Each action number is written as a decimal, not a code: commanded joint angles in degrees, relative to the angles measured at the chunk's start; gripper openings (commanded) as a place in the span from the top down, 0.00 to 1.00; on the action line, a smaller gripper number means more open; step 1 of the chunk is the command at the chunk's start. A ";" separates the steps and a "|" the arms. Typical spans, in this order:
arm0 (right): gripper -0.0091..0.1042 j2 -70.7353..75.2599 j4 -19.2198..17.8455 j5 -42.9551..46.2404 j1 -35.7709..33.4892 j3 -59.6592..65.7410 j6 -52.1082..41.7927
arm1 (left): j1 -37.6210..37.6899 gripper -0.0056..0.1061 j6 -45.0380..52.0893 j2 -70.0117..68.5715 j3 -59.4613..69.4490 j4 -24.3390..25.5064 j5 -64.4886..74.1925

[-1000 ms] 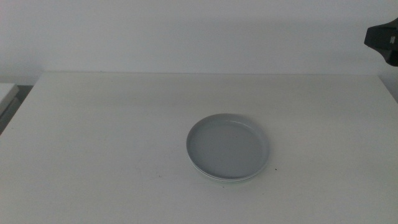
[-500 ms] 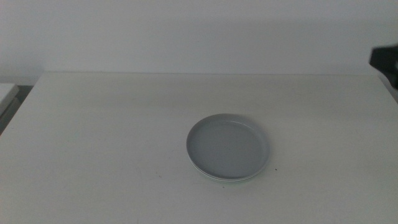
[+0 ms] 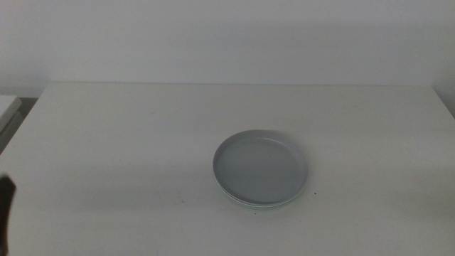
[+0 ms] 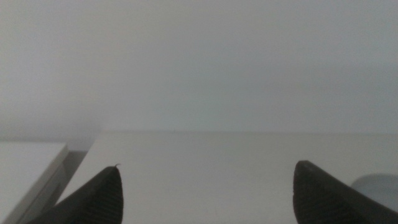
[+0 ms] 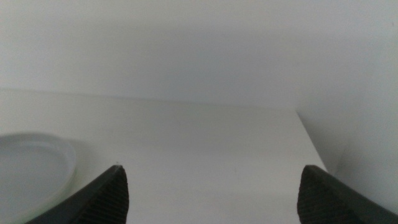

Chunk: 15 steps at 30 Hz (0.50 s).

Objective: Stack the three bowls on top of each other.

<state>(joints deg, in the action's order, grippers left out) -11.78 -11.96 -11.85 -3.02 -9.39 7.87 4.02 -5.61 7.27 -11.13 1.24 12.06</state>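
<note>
The right arm's dark gripper, which a second ago showed at the far right corner of the middle view, has gone from that view altogether, and a dark sliver (image 3: 6,206) has come in at the near left edge of the white table (image 3: 128,135) — probably part of the left arm, though too little shows to be sure. The stack itself has not shifted: the shallow round grey bowl (image 3: 260,167) lies on top, a little right of the table's middle and toward the near edge, with a thin pale mint green rim (image 3: 257,206) peeping out beneath its near side. A third, white bowl cannot be told apart in the pile from here. In its own wrist view the left gripper (image 4: 205,186) stands with its two dark jaws wide apart, holding nothing, looking across the table with the edge of the grey bowl just in sight beside one jaw. The right gripper (image 5: 211,186) is likewise spread wide and empty, the grey bowl showing pale at the side of its view and well apart from its jaws. With both grippers free and clear of the pile, the stacking looks finished — the arms seem to be settling to rest.
</note>
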 commanded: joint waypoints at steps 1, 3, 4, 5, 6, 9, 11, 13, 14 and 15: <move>0.10 5.67 -0.76 0.71 0.72 4.30 -0.20 | -0.15 0.11 -0.46 -4.82 4.16 0.21 -1.36; 0.10 9.04 -0.76 -0.69 0.72 6.84 -0.20 | -0.15 0.11 -0.46 -7.27 7.37 -0.09 -1.48; 0.10 10.96 -0.76 -2.12 0.72 7.78 -0.20 | -0.15 0.11 -0.46 -7.27 8.80 -0.84 -2.04; 0.10 11.78 -0.65 -4.18 0.72 8.23 -0.20 | -0.15 0.11 -0.46 -7.27 10.06 -1.24 -3.16; 0.10 11.78 -0.15 -6.07 0.72 8.54 -0.20 | -0.15 0.11 -0.46 -7.27 11.13 -1.90 -4.44; 0.10 11.78 0.70 -6.15 0.72 8.65 -0.20 | -0.15 0.11 -0.46 -7.27 11.13 -1.91 -3.81; 0.10 11.78 0.70 -4.81 0.72 8.65 -0.20 | -0.15 0.11 -0.46 -7.27 11.13 -1.90 -4.11; 0.10 11.78 0.70 -3.49 0.72 8.74 -0.20 | -0.15 0.11 -0.46 -7.27 11.13 -1.90 -4.50; 0.10 11.78 0.70 -3.25 0.72 8.74 -0.20 | -0.15 0.11 -0.46 -7.27 11.13 -1.90 -4.50; 0.10 11.78 1.24 -3.26 0.72 8.74 -0.20 | -0.15 0.11 -0.46 -7.27 11.13 -1.90 -4.50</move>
<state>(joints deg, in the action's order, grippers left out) -0.24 -10.89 -16.19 -2.72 -0.86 7.87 3.98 -5.72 0.30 0.00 0.00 8.52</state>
